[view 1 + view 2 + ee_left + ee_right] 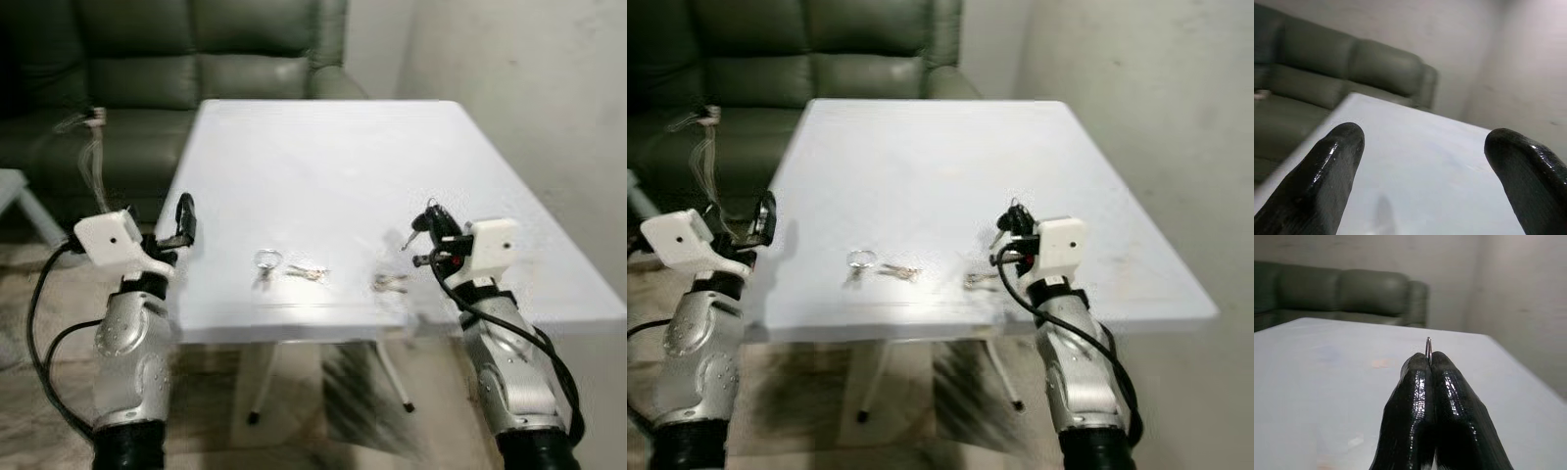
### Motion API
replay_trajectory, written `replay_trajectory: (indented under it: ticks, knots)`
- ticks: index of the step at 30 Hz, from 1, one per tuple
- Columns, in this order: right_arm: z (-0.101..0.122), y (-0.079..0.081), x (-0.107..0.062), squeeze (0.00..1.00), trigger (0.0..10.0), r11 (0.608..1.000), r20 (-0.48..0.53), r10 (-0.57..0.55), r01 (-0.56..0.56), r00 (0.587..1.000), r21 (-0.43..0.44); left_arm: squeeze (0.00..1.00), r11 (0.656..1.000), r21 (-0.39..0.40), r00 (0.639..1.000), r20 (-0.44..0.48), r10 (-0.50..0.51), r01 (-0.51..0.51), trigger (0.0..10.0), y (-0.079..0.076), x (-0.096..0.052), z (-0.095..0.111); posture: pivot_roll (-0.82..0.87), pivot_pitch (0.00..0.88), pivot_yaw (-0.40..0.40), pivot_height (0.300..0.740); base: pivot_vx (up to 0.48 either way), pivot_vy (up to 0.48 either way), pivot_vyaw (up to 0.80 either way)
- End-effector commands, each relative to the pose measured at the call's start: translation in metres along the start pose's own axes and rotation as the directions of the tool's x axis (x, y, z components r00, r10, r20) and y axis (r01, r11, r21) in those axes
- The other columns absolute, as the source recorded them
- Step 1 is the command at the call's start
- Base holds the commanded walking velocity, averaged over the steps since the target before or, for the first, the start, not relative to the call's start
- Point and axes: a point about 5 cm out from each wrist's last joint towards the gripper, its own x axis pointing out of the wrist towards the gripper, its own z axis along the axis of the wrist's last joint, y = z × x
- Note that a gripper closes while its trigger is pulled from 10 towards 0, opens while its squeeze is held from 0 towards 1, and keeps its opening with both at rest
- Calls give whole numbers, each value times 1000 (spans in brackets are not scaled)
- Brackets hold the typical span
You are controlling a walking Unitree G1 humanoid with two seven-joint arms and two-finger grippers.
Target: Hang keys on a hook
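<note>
left eye view: i have the right gripper (pixel 424 235) raised just over the near right part of the white desk (pixel 392 147), fingers pinched on something small and metallic that hangs below them. a key ring with keys (pixel 284 266) lies flat on the desk near its front edge, and another small key (pixel 390 283) lies just beside the right gripper.
right eye view: the left gripper (pixel 762 220) hovers at the desk's left edge, holding nothing; green sofa (pixel 803 49) behind.
left wrist view: left fingers (pixel 1327 171) spread wide, bare desk between them.
right wrist view: right fingers (pixel 1422 401) pressed together, a thin metal ring (pixel 1428 346) poking out at the tips.
step: i judge the pick-up is made, carry begun.
next: i see no hook, so i'd need to find it first.
</note>
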Motion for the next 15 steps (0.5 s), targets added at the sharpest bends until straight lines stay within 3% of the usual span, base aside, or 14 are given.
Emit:
replay_trajectory:
  ticks: [1, 15]
  knots:
    - [4, 2, 2, 0, 10000, 1000, 20, 10, -10, 1000, 3, 0, 999, 16, 1000, -2, 28, -28, 10000, 6, 0, 2, 8, 0, -39, 740, 0, 0, -744]
    - [3, 2, 2, 0, 10000, 1000, 17, 16, -16, 1000, -2, 0, 999, 10, 999, -15, 52, -52, 10000, 6, 0, -2, 10, 0, -45, 740, 0, 0, -742]
